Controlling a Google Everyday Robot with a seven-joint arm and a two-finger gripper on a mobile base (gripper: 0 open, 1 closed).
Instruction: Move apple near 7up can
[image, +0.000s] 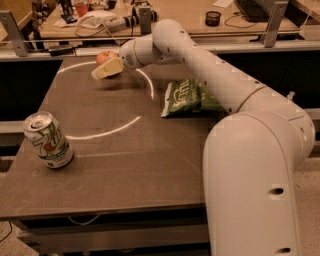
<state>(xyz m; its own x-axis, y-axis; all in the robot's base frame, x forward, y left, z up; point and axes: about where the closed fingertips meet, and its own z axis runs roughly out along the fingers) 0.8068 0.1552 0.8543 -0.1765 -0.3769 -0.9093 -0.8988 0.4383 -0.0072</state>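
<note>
The apple (104, 56), red-orange with a paler patch, is at the far left part of the dark table (150, 165), partly hidden behind my gripper. My gripper (107, 69), pale yellow at its tip, reaches in from the right on the white arm (210, 70) and is right against the apple's near side. The apple rests on the table and is not held. The 7up can (47, 140), white and green with a silver top, stands upright at the near left of the table, far from the apple.
A green crisp bag (187, 97) lies on the table to the right of the middle, beside the arm. The arm's large white base (255, 180) fills the near right. A railing and a cluttered desk (200, 15) run behind the table's far edge.
</note>
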